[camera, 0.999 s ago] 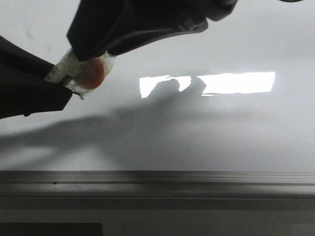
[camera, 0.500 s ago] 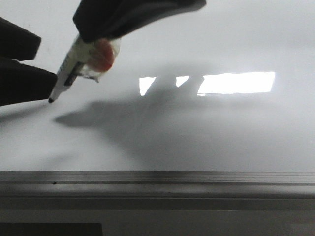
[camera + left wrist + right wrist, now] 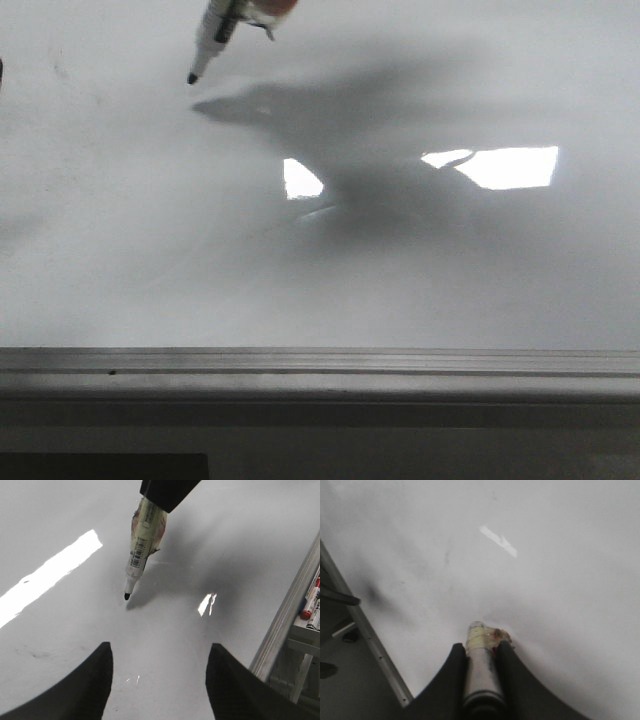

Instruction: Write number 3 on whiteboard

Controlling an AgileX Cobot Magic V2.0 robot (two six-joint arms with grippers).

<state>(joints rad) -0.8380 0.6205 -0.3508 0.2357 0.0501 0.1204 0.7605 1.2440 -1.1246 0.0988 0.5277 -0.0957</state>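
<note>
Marker (image 3: 142,545): clamped in my right gripper (image 3: 481,652), long axis tilted, nib just over the whiteboard (image 3: 420,280), contact unclear. Left gripper (image 3: 159,680) open, empty, nearby. No number 3 drawn yet.

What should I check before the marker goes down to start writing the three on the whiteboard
1. Marker held by right gripper: ok, clamped between its fingers.
2. Cap off, tip exposed: ok.
3. Tip touching the whiteboard: cannot tell; its shadow lies close to it.
4. Writing area blank: ok, no digit drawn, only faint smudges.
5. Left gripper out of the way: ok, open and holding nothing, back from the tip.
</note>
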